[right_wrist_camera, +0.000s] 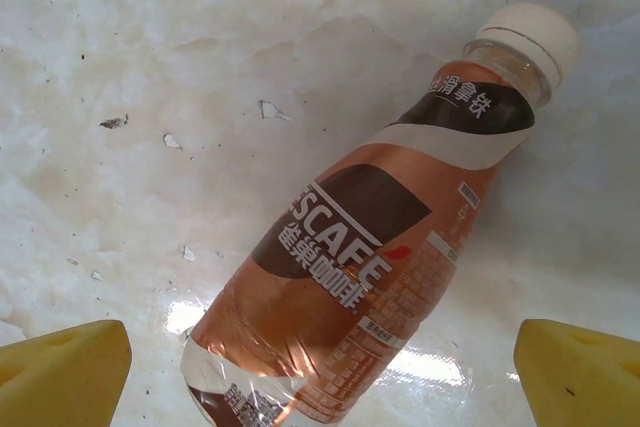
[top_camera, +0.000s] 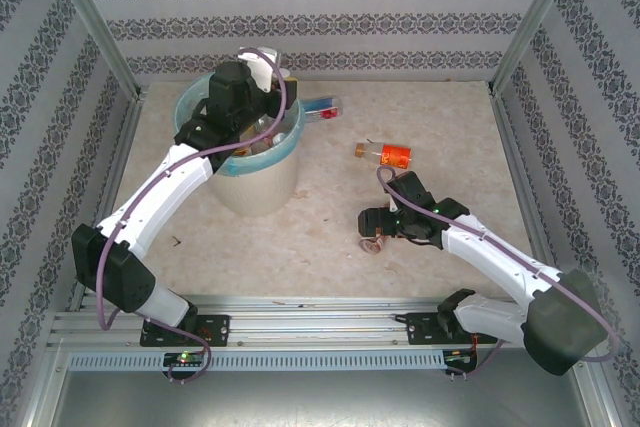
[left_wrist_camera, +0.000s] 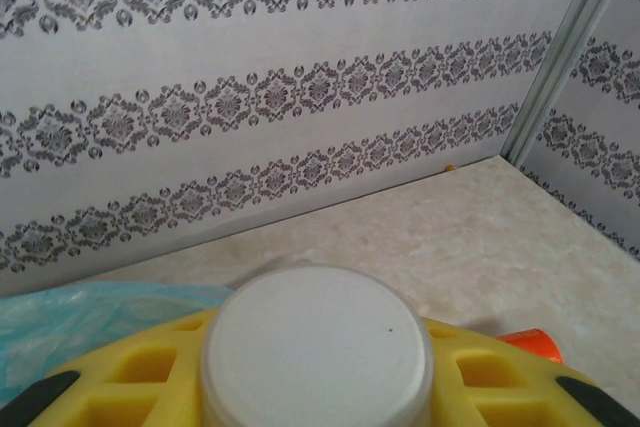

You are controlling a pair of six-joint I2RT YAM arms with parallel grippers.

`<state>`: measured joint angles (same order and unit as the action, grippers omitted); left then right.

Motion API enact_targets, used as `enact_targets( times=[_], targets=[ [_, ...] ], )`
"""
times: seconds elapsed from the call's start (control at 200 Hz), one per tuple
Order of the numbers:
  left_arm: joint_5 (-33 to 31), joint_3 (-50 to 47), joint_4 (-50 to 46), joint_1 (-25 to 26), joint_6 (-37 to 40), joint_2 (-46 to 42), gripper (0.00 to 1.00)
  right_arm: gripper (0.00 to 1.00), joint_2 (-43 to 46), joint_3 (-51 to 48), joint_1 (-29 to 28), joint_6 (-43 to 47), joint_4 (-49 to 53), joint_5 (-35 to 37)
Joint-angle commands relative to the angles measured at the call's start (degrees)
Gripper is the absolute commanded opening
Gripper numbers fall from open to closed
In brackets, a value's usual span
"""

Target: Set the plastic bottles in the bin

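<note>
Two claws to report. Left claw (top_camera: 258, 75) is part closed and gripping. Its yellow pads (left_wrist_camera: 130, 382) are pressing on either side of a round white-ended plastic bottle (left_wrist_camera: 318, 347), seen end-on in the left wrist view. It is holding that white-ended bottle over the far side of the bin (top_camera: 250, 182), a round cream-white bucket with a light turquoise bag liner (left_wrist_camera: 80, 312) folded over the rim.

Right claw (right_wrist_camera: 320, 372) is standing wide open and touching nothing. It is hovering just above a clear plastic coffee bottle (right_wrist_camera: 360, 277) with a brown label and a white cap (right_wrist_camera: 528, 32). That coffee bottle is lying on its side on the mottled beige table (top_camera: 300, 237), its cap pointing up-right in the right wrist view. It is sitting between the two yellow pads, apart from both.

An orange-labelled bottle (top_camera: 392, 155) is lying on the table right of the bin, beyond the right claw. A red-and-blue bottle (top_camera: 322, 107) is lying just behind the bin's right side, near the back wall.

Bottle shapes are showing inside the bin under the left arm, but I cannot tell how many. Something orange (left_wrist_camera: 530, 342) is peeking out past the left claw's right pad, too cropped to identify.
</note>
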<state>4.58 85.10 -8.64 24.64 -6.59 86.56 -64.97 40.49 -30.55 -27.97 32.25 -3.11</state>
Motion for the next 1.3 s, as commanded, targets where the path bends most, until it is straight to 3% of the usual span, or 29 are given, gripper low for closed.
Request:
enact_targets(
  times=[0.0,0.255,0.375,0.585,0.645,0.849,0.899,0.999,1.079,1.199,1.294],
  targets=[
    [4.4,-2.4,-13.5,0.0,-9.9,-0.6,0.0,0.98,1.4,1.9,-0.5,0.5,0.8,0.7],
    [-0.6,5.9,-21.5,0.0,-2.8,-2.0,0.0,0.98,1.5,3.2,-0.4,1.5,1.1,1.0],
    [0.9,7.5,-25.1,0.3,-0.7,-1.4,0.0,0.98,0.7,3.5,-0.4,1.9,1.1,0.7],
    [-0.5,-6.9,-16.9,0.5,-0.7,-4.4,0.0,0.98,0.9,2.6,-0.4,1.6,0.6,1.0],
    [-1.0,-11.4,-12.7,0.5,-0.6,-5.3,0.1,0.98,0.9,2.5,-0.4,1.5,0.4,0.8],
    [-2.2,-13.7,-10.5,0.5,-0.4,-3.2,0.17,0.98,0.1,3.1,-0.4,1.0,0.3,0.4],
    [-2.1,-13.3,-10.9,0.3,-0.6,-3.2,0.28,0.98,-0.1,3.3,-0.5,0.9,0.3,0.3],
    [-1.8,-13.3,-10.0,0.3,-0.6,-5.0,0.63,0.98,0.0,3.5,-0.7,0.4,0.5,0.4],
    [-1.9,-12.9,-9.0,0.4,-0.7,-7.3,0.76,0.98,0.3,3.6,-1.0,0.1,0.5,0.4],
    [-1.4,-9.5,-9.7,0.4,-0.5,-10.3,0.78,0.98,0.1,4.1,-1.0,0.2,0.6,0.6],
    [-1.6,-6.1,-10.9,0.3,-0.3,-12.7,0.73,0.98,-0.8,5.2,-1.0,0.7,1.0,0.7]
  ],
)
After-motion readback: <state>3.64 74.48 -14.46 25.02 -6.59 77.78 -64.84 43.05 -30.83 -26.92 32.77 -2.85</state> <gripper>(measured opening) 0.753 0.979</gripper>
